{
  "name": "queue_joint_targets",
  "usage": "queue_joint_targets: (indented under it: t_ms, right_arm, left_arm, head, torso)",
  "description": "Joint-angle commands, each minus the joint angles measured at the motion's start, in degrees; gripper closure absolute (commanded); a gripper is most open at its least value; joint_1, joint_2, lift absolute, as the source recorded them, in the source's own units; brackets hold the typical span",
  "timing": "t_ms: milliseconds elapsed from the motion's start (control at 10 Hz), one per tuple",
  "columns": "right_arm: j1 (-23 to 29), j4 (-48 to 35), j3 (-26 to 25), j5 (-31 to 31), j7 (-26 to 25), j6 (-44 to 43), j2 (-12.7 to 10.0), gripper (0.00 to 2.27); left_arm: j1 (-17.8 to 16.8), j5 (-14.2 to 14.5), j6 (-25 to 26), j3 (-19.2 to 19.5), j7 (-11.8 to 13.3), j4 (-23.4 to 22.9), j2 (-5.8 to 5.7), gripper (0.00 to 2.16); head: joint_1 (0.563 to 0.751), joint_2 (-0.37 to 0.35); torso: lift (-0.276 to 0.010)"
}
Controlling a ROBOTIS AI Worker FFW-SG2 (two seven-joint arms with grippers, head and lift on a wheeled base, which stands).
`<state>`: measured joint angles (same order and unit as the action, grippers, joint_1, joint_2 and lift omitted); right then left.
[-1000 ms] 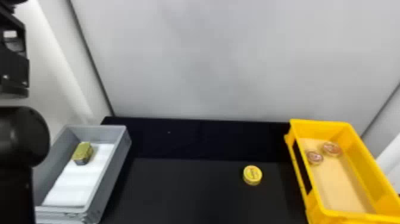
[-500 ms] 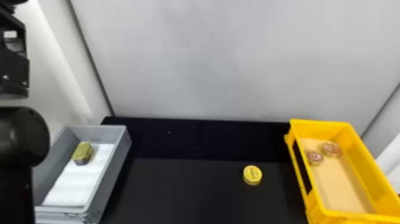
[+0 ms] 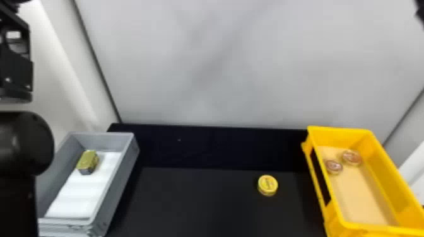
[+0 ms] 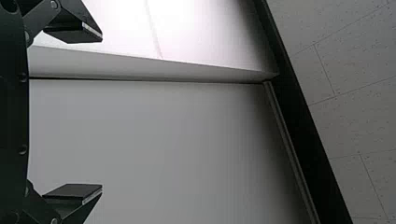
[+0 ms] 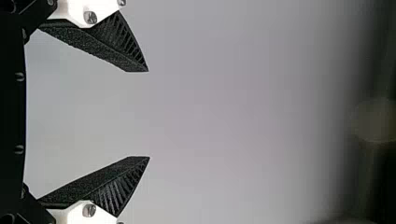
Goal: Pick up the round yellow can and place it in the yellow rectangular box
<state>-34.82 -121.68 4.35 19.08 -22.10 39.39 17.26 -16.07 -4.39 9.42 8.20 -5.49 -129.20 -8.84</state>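
Can looks stiff, light, maybe slick; take its sides. Your left and right jaws gape, empty.

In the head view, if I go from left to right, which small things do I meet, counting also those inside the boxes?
Gold-topped block in the gray box, round yellow can, nearer reddish disc, farther reddish disc, both in the yellow rectangular box.
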Motion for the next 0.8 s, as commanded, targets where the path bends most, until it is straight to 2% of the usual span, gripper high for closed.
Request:
queue_joint_targets:
  t_ms: [0,100,300,500,700]
  right_arm:
    - [4.5,1.4,-2.3,1.2,6.0,13.3,-3.0,0.13]
    - [5.9,2.8,-2.2,1.0,9.8,17.9,-3.5,0.13]
    - [9.2,5.2,-0.7,0.9,13.8,23.0,-3.5,0.13]
    - [12.6,9.5,-2.6,1.2,23.4,26.7,-3.5,0.12]
    - [13.4,15.1,-3.0,0.1,31.0,31.7,-3.3,0.12]
  left_arm:
    - [-0.2,0.0,1.5,-0.7,0.0,-0.1,0.05,0.14]
    - [-0.3,0.0,1.7,-1.1,0.0,-0.1,0.22,0.14]
    - [-0.5,0.0,2.0,-1.4,0.2,0.1,0.49,0.14]
    - [-0.9,0.2,2.0,-1.9,0.2,0.5,0.84,0.14]
    - [-1.2,0.3,2.0,-2.4,0.2,1.1,1.10,0.14]
  head:
    - [0.663,0.054]
    - [0.663,0.054]
    - [0.663,0.054]
    - [0.663,0.054]
    - [0.663,0.054]
  torso:
    - [-0.007]
    - [-0.007]
    - [-0.007]
    - [-0.007]
    - [-0.007]
